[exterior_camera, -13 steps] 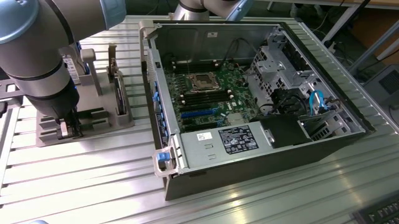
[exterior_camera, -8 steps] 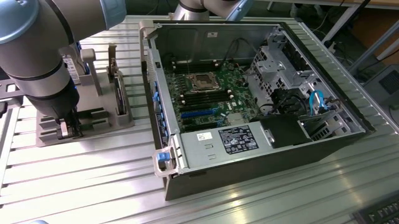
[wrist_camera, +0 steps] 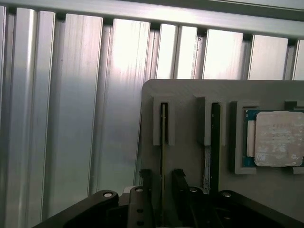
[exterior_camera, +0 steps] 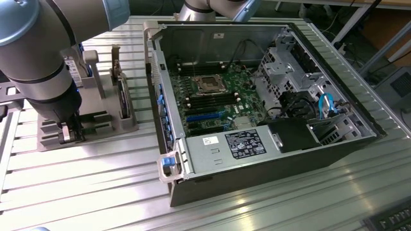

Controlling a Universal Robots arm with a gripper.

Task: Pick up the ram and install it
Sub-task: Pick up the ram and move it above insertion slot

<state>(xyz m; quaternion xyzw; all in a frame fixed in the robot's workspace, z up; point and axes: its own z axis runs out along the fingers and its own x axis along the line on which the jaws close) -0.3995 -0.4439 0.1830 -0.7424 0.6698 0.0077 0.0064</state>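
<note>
Pick-up step: the end effector is straddling the ram.
Its fingers are standing spread either side of the ram, which is sitting on edge in the grey holder on the tabletop; gripping likely calls for squeezing squarely across its thin board.

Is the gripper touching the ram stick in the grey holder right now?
Apart. The wrist view shows the open gripper straddling the ram stick, with grey holder visible between each finger and the stick.
</note>
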